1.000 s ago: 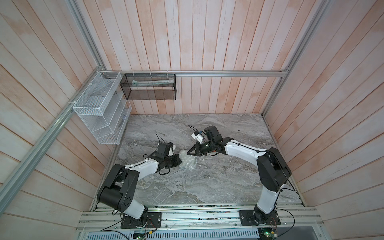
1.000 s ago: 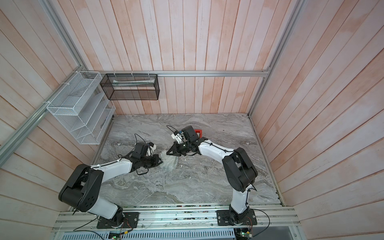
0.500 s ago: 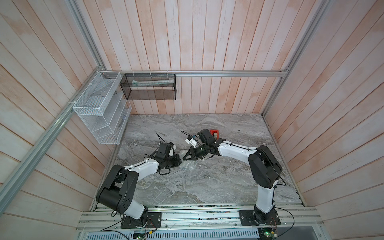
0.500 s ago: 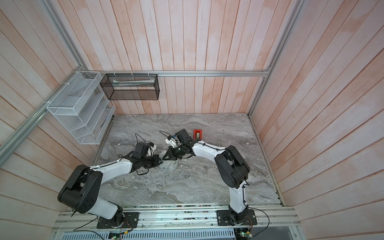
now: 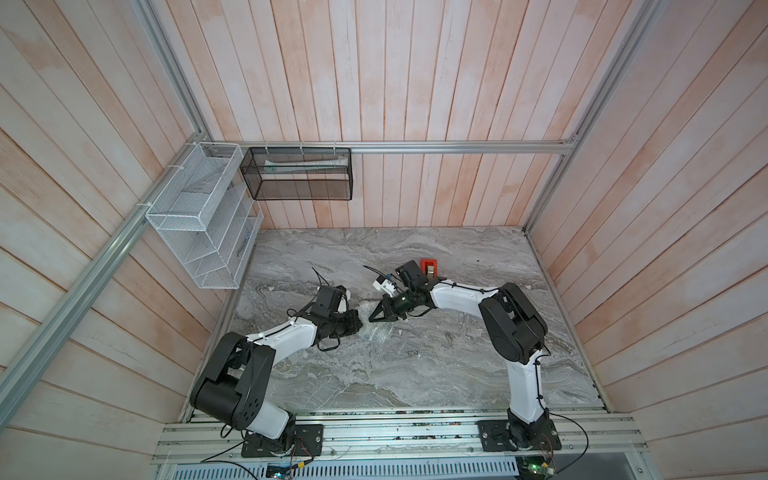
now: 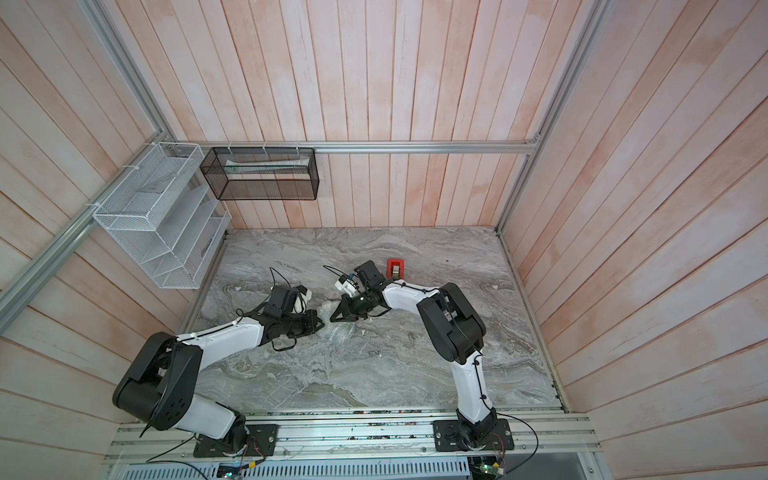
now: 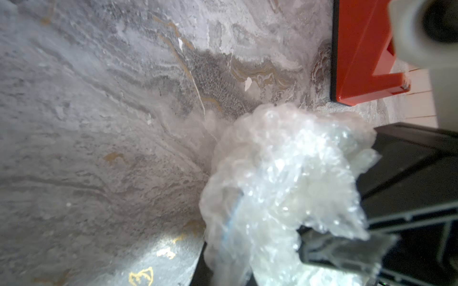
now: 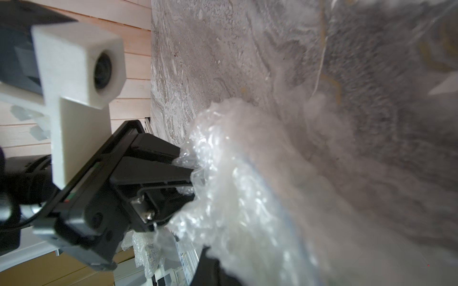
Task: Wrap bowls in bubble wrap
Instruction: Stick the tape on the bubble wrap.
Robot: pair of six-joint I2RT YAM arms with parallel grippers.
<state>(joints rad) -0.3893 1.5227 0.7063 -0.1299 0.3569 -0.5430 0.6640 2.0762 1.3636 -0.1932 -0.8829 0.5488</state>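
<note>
The bubble wrap [image 7: 285,178] is a whitish crinkly bunch on the marble table, seen between both grippers in both top views [image 5: 376,332] [image 6: 341,330]. My left gripper [image 5: 360,326] is shut on one side of the bunch; the right wrist view shows its black fingers [image 8: 173,173] pinching into the wrap [image 8: 247,188]. My right gripper [image 5: 371,321] is shut on the facing side, tip to tip with the left one, its finger [image 7: 334,245] dug into the plastic. The bowl is hidden; only a thin bluish line [image 7: 233,215] shows through the wrap.
A red tape dispenser [image 5: 430,267] stands just behind the right wrist, also close by in the left wrist view [image 7: 359,54]. A white wire rack [image 5: 203,216] and a black mesh basket [image 5: 297,174] hang on the back-left walls. The marble table [image 5: 395,382] reaches the front rail.
My right arm has come down with the wrap, its gripper close to the left one, uncovering more of the red tape dispenser behind it. The left arm has stayed put.
</note>
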